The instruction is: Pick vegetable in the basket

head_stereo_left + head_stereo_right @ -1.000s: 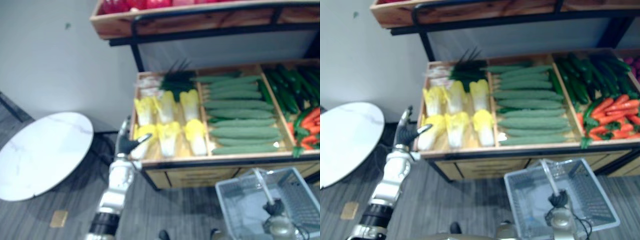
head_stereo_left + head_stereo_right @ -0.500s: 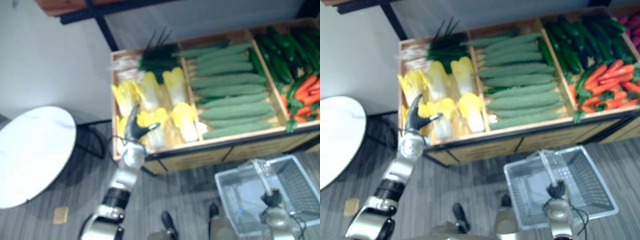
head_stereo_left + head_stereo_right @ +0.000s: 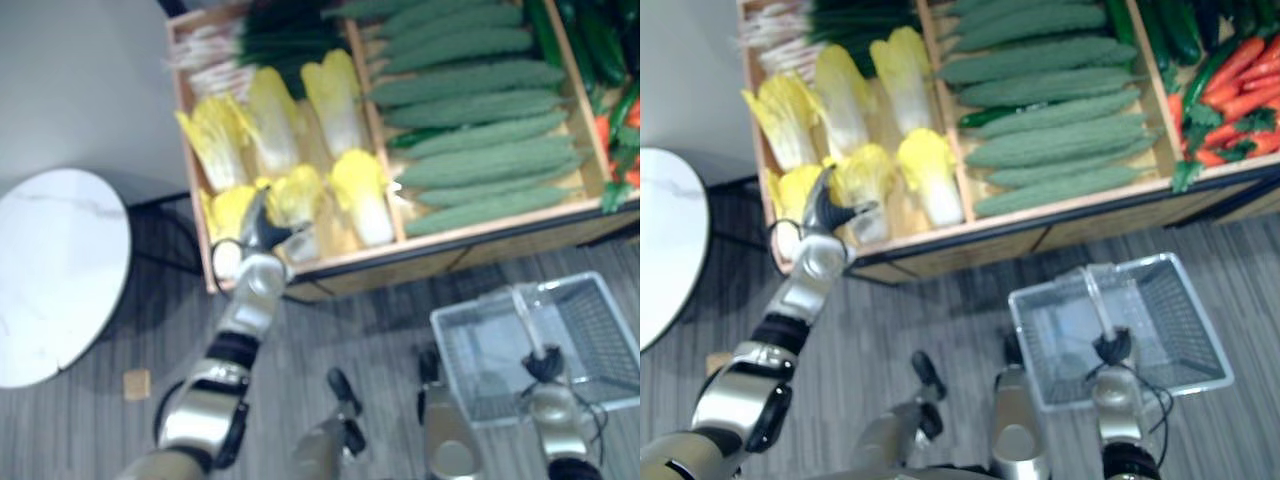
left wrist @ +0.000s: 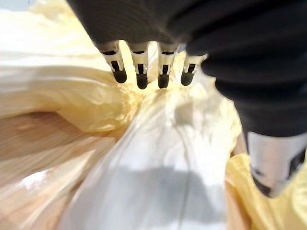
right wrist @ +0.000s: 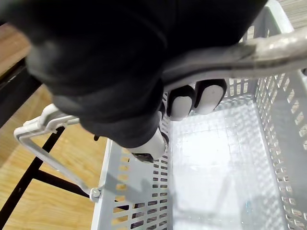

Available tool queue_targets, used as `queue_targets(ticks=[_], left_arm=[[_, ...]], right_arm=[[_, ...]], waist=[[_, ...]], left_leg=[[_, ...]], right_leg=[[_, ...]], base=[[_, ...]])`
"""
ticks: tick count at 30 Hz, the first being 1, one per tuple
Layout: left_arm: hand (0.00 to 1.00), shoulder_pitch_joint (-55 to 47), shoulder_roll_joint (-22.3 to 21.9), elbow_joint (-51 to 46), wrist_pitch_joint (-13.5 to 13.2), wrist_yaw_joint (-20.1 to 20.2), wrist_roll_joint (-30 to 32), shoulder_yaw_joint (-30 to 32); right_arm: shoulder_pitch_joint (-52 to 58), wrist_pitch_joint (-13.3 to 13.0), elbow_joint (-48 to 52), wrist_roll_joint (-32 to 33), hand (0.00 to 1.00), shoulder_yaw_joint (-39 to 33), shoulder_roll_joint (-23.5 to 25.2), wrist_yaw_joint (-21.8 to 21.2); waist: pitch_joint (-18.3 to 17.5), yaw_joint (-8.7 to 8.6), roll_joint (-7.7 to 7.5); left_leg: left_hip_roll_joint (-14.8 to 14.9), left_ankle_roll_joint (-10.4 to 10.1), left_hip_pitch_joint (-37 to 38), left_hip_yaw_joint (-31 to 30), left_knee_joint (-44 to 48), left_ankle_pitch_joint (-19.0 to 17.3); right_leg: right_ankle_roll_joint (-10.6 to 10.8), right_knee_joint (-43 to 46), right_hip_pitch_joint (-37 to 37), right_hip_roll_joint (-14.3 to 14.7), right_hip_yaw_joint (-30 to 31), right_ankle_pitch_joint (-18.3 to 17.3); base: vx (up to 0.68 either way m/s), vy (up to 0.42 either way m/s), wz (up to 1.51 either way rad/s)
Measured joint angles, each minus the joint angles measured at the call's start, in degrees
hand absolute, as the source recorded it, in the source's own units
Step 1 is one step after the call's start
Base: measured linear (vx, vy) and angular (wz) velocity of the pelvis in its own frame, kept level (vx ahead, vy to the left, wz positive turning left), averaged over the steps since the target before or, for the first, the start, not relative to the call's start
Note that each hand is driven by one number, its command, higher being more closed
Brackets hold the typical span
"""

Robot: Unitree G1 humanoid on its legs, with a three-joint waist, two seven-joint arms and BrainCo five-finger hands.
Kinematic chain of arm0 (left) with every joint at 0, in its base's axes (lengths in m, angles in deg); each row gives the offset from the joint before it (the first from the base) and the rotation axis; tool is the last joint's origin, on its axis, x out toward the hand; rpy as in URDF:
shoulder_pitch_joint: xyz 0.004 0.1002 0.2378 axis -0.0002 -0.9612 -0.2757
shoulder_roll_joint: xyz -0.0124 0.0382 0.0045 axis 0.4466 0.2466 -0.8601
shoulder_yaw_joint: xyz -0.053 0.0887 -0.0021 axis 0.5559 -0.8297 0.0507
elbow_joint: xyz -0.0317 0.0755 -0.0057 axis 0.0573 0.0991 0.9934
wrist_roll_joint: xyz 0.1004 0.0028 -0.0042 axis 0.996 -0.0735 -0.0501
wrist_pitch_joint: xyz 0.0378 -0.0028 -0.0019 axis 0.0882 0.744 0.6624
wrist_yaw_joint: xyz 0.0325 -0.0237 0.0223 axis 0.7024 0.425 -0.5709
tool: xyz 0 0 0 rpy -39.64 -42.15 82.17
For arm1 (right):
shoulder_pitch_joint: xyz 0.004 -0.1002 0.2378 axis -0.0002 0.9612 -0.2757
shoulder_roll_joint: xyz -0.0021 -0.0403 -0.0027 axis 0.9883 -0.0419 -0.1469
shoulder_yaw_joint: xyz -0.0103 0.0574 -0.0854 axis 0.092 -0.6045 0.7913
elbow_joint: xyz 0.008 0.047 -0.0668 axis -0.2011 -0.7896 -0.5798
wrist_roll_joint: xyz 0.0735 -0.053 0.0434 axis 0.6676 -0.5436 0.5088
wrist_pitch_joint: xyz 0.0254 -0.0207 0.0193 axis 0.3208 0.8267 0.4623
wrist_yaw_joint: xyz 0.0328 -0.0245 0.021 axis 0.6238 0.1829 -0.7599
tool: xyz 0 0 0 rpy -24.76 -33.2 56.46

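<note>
Silver left hand (image 3: 826, 213) outstretched over cabbage (image 4: 148, 167)

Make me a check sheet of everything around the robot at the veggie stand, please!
Surface: wooden stand, bins full of vegetables.
Job's things: yellow cabbages in the stand's left end bin; grey basket empty, in front of the stand.
Clutter: small tan square on the floor.
Hands: left hand open, fingers straight just over a front cabbage; right hand curled round the basket's handle.
Cables: black ones looping at both wrists.
Surroundings: green gourds and carrots in the other bins; round white table to the left; grey striped floor.
</note>
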Motion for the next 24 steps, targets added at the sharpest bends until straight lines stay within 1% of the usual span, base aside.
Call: queue_targets(ticks=[1,2,5,9,10,12,17,21,24], left_arm=[[0.0,1.57,0.54,1.96,0.13,-0.16,0.02,0.0],[1.0,2.29,0.81,3.03,0.12,-0.32,0.03,-0.02],[1.0,5.16,1.99,7.04,-0.15,-1.69,2.05,-0.34],[1.0,8.21,4.36,10.1,-0.15,-3.27,2.25,-0.17],[1.0,9.28,4.82,11.04,-0.13,-3.46,2.26,-0.04],[1.0,10.55,5.18,11.81,0.02,-3.68,2.27,0.44],[1.0,9.92,5.5,11.59,-0.07,-3.74,3.91,0.33],[1.0,9.47,5.14,11.23,-0.09,-3.6,3.9,-1.12],[1.0,9.31,4.39,10.61,-0.08,-3.05,3.91,-2.63]], right_arm=[[-0.21,-0.02,0.96,0.43,1.0,0.02,0.0,0.52],[-0.37,-0.22,1.23,0.44,1.0,0.09,0.0,0.72],[-0.97,-0.9,1.32,0.57,1.0,0.23,0.03,1.14],[-2.32,-1.27,1.32,0.97,1.0,1.99,-0.02,1.62],[-2.54,-1.4,1.32,0.98,1.0,2.56,-0.04,1.89],[-2.6,-1.74,1.31,1.0,1.0,3.45,0.13,2.23],[-2.54,-1.8,1.18,1.0,1.0,4.84,0.27,2.23],[-2.51,-1.85,0.87,1.0,1.0,5.36,0.8,2.2],[-2.15,-1.85,0.7,1.02,1.0,5.4,1.38,2.16]], waist=[[1.04,0.03,-0.01],[1.49,-0.06,0.04],[2.02,-0.01,-0.12],[2.44,0.12,-0.32],[2.51,0.1,-0.33],[2.67,0.15,-0.47],[2.79,0.33,-0.66],[3.2,0.13,-1.31],[3.6,-0.09,-1.98]], left_leg=[[0.0,0.0,-0.22,0.48,0.0,0.0],[0.0,-0.01,-0.36,0.63,0.01,0.0],[-0.15,0.02,-2.16,2.03,0.01,0.03],[-0.32,0.0,-3.31,3.73,0.01,0.01],[-0.28,-0.27,-3.67,4.04,0.01,-0.19],[-0.09,-0.45,-4.01,4.78,0.0,-0.34],[0.12,-0.24,-3.18,5.16,0.0,-0.2],[0.3,-0.43,-1.05,4.78,0.0,-0.5],[0.39,-0.55,0.31,3.25,-0.01,-0.76]], right_leg=[[0.0,0.45,-0.8,-0.03,0.65,0.0],[0.0,0.48,-1.03,-0.02,0.83,0.0],[0.01,1.64,-4.1,-0.06,2.18,0.0],[0.04,2.84,-6.83,-0.12,4.09,-0.01],[0.06,2.96,-7.44,-0.04,4.41,0.0],[0.1,2.87,-7.93,0.2,4.66,0.04],[0.18,2.36,-7.12,0.53,4.98,0.13],[0.24,1.16,-4.05,0.53,4.3,0.16],[0.32,-0.01,-1.35,0.31,2.89,0.2]], base=[[0.05,-0.04,-0.16],[0.04,-0.045,-0.17],[0.05,-0.035,-0.15],[0.06,-0.05,-0.2],[0.06,-0.058,-0.11],[0.07,-0.056,-0.1],[0.1,-0.057,-0.05],[0.07,-0.046,0.04],[0.07,-0.053,0.19]])
